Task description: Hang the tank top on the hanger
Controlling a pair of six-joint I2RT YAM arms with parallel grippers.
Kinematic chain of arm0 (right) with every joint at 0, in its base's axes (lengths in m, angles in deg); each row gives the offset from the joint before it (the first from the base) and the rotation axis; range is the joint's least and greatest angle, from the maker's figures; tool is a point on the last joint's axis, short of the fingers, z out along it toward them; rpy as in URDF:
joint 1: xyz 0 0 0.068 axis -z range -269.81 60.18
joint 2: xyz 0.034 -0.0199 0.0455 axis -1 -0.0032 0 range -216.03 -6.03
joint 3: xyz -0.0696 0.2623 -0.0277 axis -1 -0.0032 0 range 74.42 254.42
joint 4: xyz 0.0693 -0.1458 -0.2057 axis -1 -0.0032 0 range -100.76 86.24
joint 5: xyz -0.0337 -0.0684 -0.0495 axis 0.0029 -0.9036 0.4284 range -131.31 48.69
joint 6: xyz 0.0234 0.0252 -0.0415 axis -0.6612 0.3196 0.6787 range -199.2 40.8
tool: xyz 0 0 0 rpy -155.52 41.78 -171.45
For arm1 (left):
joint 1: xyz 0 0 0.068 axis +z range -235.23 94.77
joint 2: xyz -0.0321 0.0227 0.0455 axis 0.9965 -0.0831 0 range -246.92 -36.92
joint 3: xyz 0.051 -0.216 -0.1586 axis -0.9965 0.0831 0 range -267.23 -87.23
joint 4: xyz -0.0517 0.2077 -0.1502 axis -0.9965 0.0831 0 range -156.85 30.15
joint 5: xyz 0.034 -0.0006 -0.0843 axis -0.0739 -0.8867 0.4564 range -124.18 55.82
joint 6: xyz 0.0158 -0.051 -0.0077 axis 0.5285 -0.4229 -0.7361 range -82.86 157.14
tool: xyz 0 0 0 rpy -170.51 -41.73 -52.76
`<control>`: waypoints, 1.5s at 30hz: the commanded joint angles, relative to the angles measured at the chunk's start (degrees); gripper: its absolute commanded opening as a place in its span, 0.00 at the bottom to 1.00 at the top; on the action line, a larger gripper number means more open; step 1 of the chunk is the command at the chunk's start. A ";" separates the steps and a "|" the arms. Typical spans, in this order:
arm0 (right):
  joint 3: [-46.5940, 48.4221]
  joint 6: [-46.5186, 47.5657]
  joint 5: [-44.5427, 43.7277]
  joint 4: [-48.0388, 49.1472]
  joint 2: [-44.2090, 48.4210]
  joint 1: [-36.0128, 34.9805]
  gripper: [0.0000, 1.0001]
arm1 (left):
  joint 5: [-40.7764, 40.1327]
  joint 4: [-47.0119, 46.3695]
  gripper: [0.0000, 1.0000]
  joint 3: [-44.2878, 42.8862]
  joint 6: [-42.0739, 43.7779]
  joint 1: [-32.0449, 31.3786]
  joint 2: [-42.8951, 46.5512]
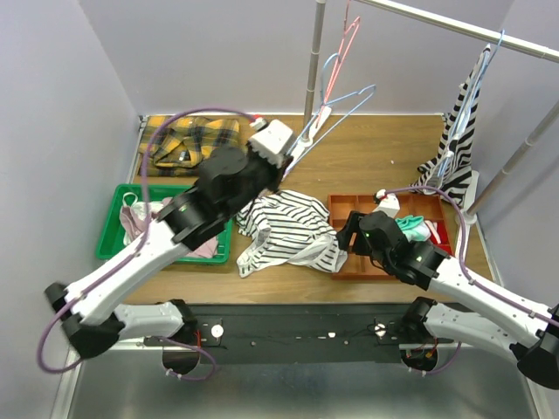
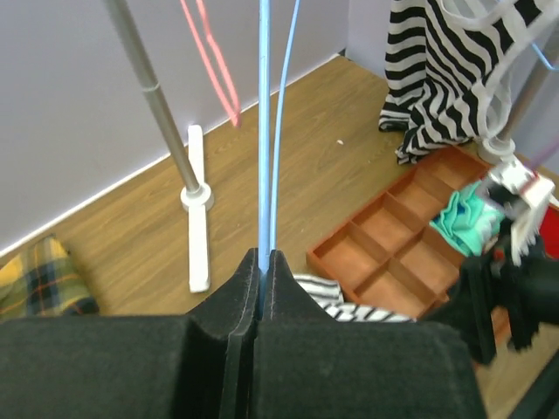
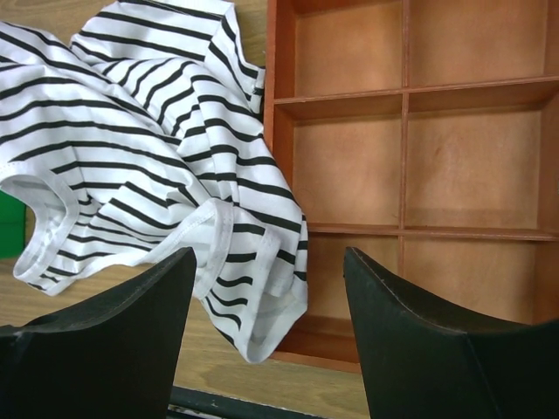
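1. Wooden tabletop (image 1: 384,157) under plain grey walls, with a clothes rail (image 1: 437,22) standing at the back. A green bin (image 1: 113,227) sits on the left and an orange divided tray (image 3: 279,131) on the right.
2. The left gripper (image 2: 262,262) is clamped tight on the hanger (image 2: 264,131). Its pads pinch the light-blue wire, and the hanger is held up off the table near the rail's upright pole.
3. The tank top (image 1: 288,229) lies crumpled on the table between the bin and the tray. One hemmed edge laps over the tray's left wall, and nothing grips the cloth.
4. The right gripper (image 3: 266,262) hovers just above that edge with its jaws spread wide, holding nothing.
5. As I read it, the hanger is in hand, so the first part is done. The top is not yet picked up, and no strap or neckline is over the wire.
6. Most of the work looks left to do: take hold of the floppy cloth, open it up, and slide the hanger inside.
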 commanded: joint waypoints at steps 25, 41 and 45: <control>8.18 3.93 1.57 -0.94 -14.47 -2.06 0.52 | 15.83 49.26 0.00 9.02 -5.18 -0.74 29.41; 6.78 3.14 2.27 0.28 -15.44 -2.59 0.43 | 14.82 50.40 0.00 8.05 -5.18 -4.96 22.29; 6.78 3.14 2.71 1.34 -16.14 -2.68 0.43 | 14.63 50.14 0.00 8.14 -5.18 -4.96 22.38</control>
